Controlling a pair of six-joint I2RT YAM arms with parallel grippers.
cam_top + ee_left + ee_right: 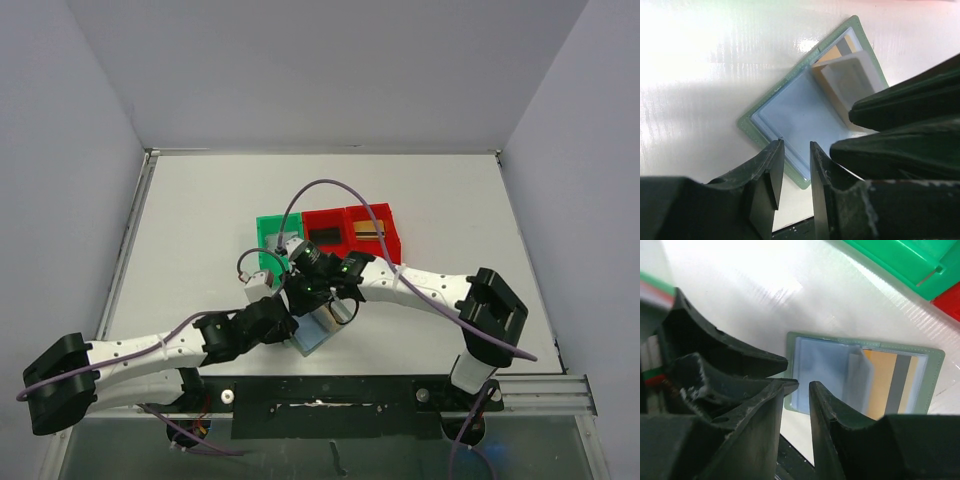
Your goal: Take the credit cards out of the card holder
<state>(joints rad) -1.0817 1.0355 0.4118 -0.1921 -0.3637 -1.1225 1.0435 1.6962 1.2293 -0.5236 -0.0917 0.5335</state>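
Observation:
The card holder (800, 112) lies open on the white table, grey-green at the rim with blue-grey plastic sleeves. A gold credit card (882, 382) with a grey stripe sits in its far sleeve, under a lifted translucent flap (850, 80). My left gripper (796, 144) hovers at the holder's near corner, jaws slightly apart with nothing between them. My right gripper (804, 385) stands over the same end, its jaws also narrowly open and empty. In the top view both grippers (293, 322) (312, 300) crowd over the holder (318, 338). Other cards lie in the bins.
A green bin (277, 235) and two red bins (325, 230) (375, 228) stand in a row just behind the holder; the right one holds a gold card (369, 229). The table's near edge and black rail (330, 400) run close below the holder.

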